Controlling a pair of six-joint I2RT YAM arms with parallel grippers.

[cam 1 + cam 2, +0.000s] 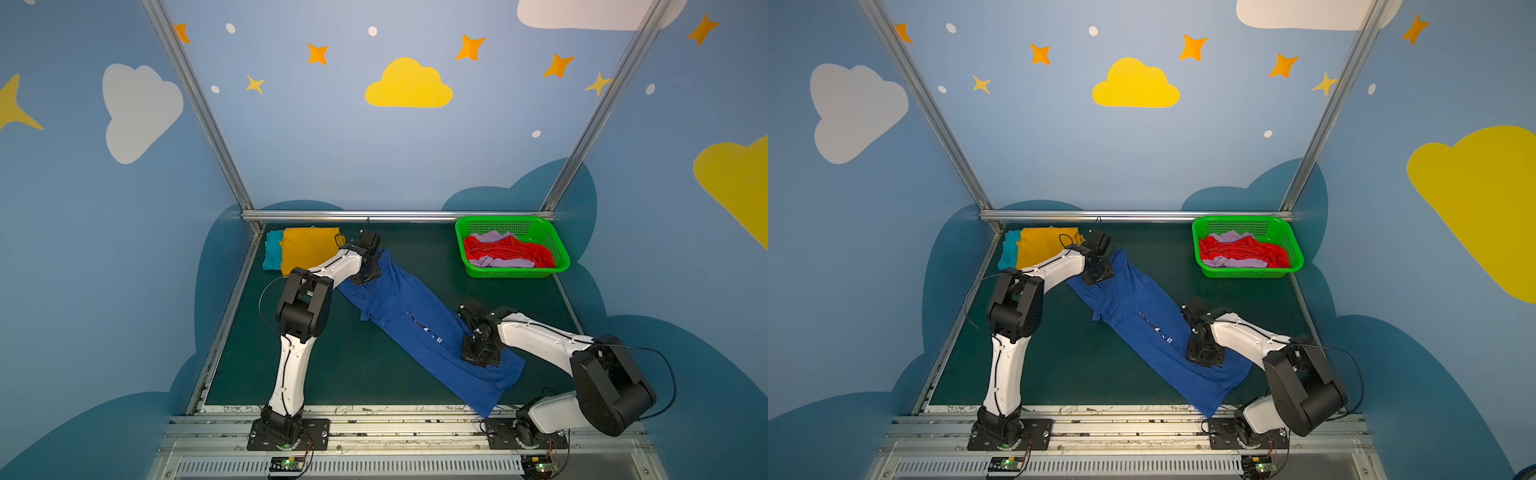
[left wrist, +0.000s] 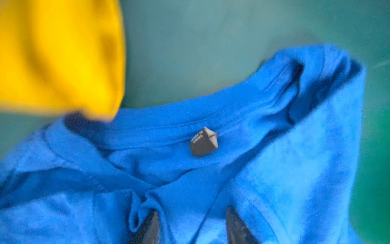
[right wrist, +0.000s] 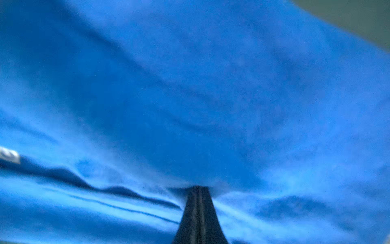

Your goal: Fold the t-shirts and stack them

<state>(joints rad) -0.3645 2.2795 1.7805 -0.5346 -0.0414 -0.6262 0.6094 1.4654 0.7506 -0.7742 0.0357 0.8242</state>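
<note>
Green surface (image 1: 353,374) is carrying a narrow-folded blue t-shirt (image 1: 415,307).
Limp, light cloth, likely best gripped at collar (image 2: 190,126) and hem: left fingers (image 2: 149,228) are standing apart, right fingers (image 3: 198,211) pinching it.

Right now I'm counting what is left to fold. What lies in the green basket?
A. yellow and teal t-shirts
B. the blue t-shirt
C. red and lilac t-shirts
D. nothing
C: in a top view, a crumpled red t-shirt and a lilac t-shirt fill the green basket.
</note>
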